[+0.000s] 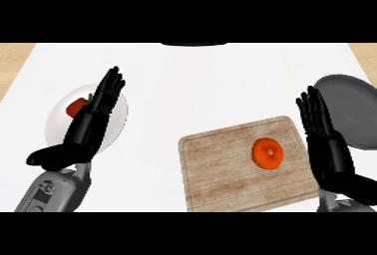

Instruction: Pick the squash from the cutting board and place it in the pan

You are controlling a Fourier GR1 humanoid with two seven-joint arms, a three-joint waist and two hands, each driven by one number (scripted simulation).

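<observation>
An orange squash (268, 153) lies on the right half of the wooden cutting board (221, 174). A grey pan (353, 109) sits at the right edge of the counter, beyond the board's corner. My right hand (330, 149) is open with straight fingers pointing away, standing between the board's right edge and the pan, a little right of the squash and apart from it. My left hand (90, 124) is open at the left, fingers up, above a white plate.
A white plate (59, 119) at the left holds a red vegetable (77, 106), partly hidden by my left hand. A dark round object (194, 44) shows at the far counter edge. Wooden floor borders the white counter at both sides.
</observation>
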